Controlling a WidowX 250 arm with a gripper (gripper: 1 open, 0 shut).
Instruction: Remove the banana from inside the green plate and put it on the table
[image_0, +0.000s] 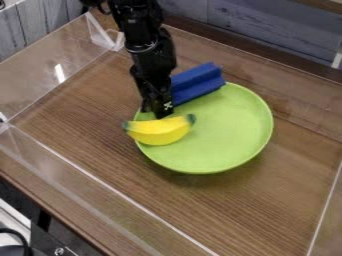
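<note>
Wood-grain table (80, 130) bears the green plate (234, 135); gripper (159, 108), behind the banana (163, 130) at the plate's left rim, is moving the plate with the banana on it.

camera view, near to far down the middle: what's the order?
Near rim of the round lime-green plastic plate → small curved yellow toy banana → blue rectangular block → grey plank wall behind the table.
</note>
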